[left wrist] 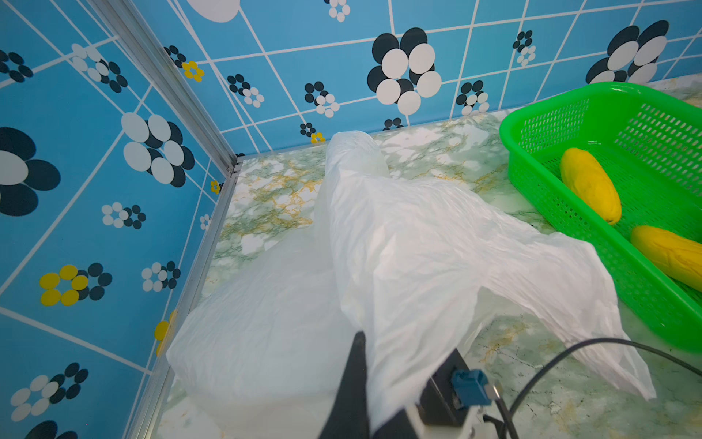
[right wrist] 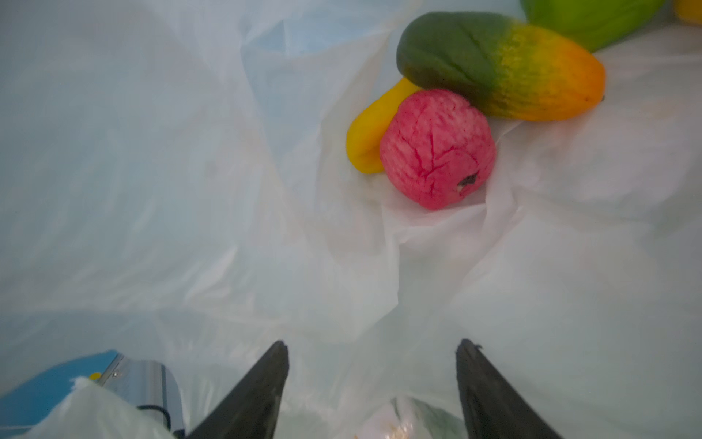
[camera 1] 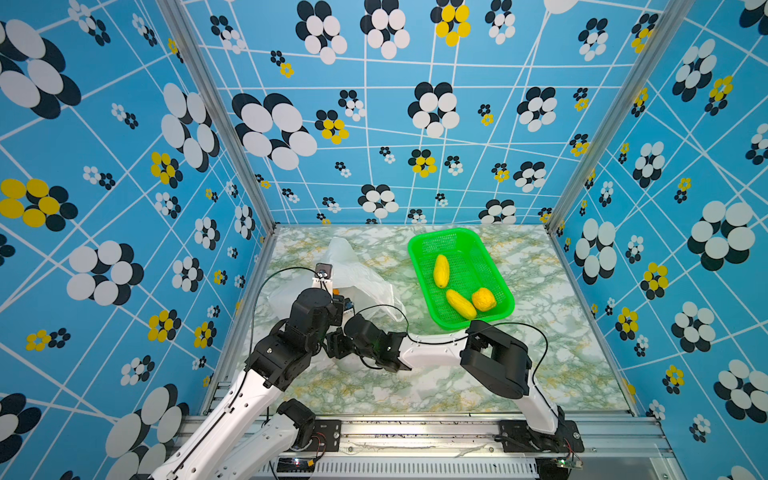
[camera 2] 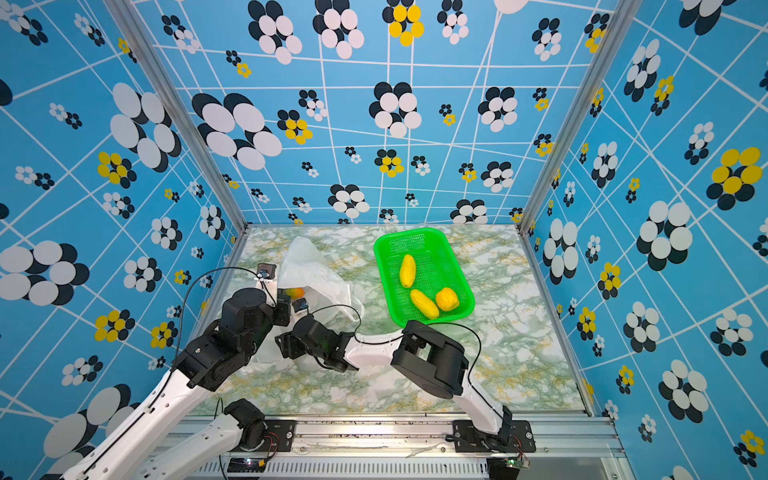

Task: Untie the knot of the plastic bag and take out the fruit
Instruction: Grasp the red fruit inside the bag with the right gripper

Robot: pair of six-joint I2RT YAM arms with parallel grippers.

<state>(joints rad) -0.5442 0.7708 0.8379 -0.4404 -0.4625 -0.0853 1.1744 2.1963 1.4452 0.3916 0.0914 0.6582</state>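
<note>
The plastic bag point(camera 1: 357, 270) lies crumpled on the left of the marble table in both top views, its mouth facing the arms. My left gripper point(left wrist: 364, 380) is shut on a fold of the bag point(left wrist: 418, 247) and holds it up. My right gripper point(right wrist: 370, 349) is open inside the bag, with only film between its fingers. Ahead of it lie fruit: a red bumpy ball point(right wrist: 437, 148), a green-orange long piece point(right wrist: 501, 68), a yellow piece point(right wrist: 368, 133) and a green one point(right wrist: 588, 19). The knot is out of view.
A green mesh basket point(camera 1: 419, 249) stands right of the bag, holding two long yellow fruits point(camera 1: 441, 271) point(camera 1: 460, 304) and a round yellow-orange one point(camera 1: 483, 299). The right arm's elbow point(camera 1: 494, 357) hangs by the basket's near corner. Patterned walls close three sides.
</note>
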